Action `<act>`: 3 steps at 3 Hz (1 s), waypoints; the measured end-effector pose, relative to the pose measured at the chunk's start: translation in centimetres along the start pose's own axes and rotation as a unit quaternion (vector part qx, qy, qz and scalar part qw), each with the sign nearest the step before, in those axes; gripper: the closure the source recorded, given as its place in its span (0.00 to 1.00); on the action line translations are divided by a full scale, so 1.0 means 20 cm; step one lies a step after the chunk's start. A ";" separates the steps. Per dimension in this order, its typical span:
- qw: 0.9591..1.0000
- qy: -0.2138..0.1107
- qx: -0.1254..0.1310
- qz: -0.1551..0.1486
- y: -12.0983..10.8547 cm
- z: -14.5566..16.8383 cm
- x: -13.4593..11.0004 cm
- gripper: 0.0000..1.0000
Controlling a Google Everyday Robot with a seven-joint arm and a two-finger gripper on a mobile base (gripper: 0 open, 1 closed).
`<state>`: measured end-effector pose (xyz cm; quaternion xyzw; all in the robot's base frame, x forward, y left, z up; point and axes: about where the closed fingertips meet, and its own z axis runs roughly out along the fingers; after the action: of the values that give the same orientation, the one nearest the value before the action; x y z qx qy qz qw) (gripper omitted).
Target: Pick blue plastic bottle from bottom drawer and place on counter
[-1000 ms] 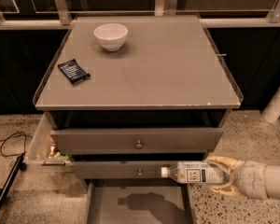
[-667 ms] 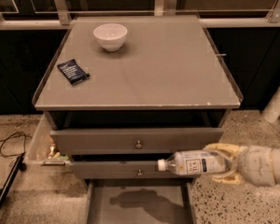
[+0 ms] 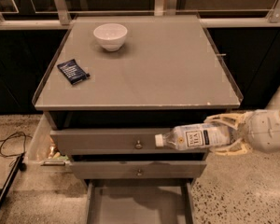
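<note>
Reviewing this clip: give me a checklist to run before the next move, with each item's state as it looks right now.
1. Grasp: ok, gripper closed around bottle base, cap pointing left.
2. Clear of bottom drawer: ok, bottle hangs in front of top drawer.
3. Height over counter rim: not ok, bottle is below the edge.
4. Landing spot: ok, bowl and packet sit on the left, right side bare.
5. Grip firmness: cannot tell.
</note>
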<state>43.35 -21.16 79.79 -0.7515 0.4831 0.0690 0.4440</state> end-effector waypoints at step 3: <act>0.999 -0.008 0.026 0.032 -0.19 -0.06 -0.07 1.00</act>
<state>45.18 -20.51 83.46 -0.7234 0.5048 0.0762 0.4648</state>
